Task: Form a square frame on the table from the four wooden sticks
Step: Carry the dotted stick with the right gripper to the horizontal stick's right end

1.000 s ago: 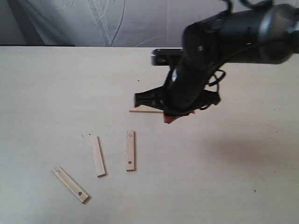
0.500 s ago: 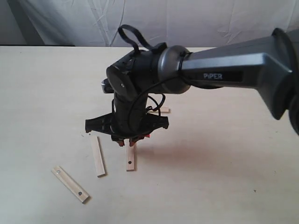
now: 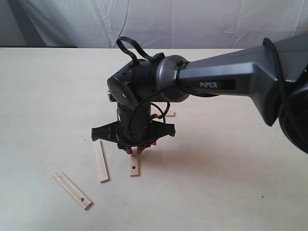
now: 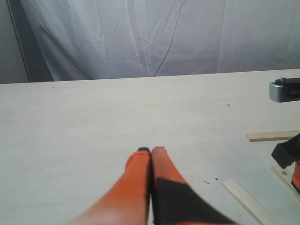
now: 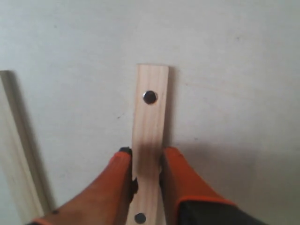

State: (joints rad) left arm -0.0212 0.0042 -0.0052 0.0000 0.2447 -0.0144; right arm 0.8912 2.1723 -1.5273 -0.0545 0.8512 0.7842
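Note:
The four wooden sticks lie apart on the table [image 3: 43,96], and no square frame is formed. My right gripper [image 3: 134,150] points straight down over a holed stick [image 3: 134,168]. In the right wrist view its orange fingers [image 5: 117,176] stand either side of that stick [image 5: 151,117], but the gripper [image 5: 146,157] is still part open. A plain stick [image 3: 100,161] lies just left, seen too as a stick [image 5: 18,168]. A holed stick [image 3: 72,189] lies front left. The fourth stick [image 3: 170,114] peeks out behind the arm. My left gripper [image 4: 151,150] is shut on nothing, above bare table.
The big dark right arm [image 3: 231,82] stretches across the middle from the right. A white curtain [image 3: 159,21] hangs behind the table's far edge. The left wrist view shows the far stick [image 4: 273,136], the plain stick [image 4: 248,201] and part of the right gripper's body [image 4: 287,154].
The right arm has swung left and toward the front from the far stick, which stays on the table, then lowered onto the holed stick. The other sticks have not moved.

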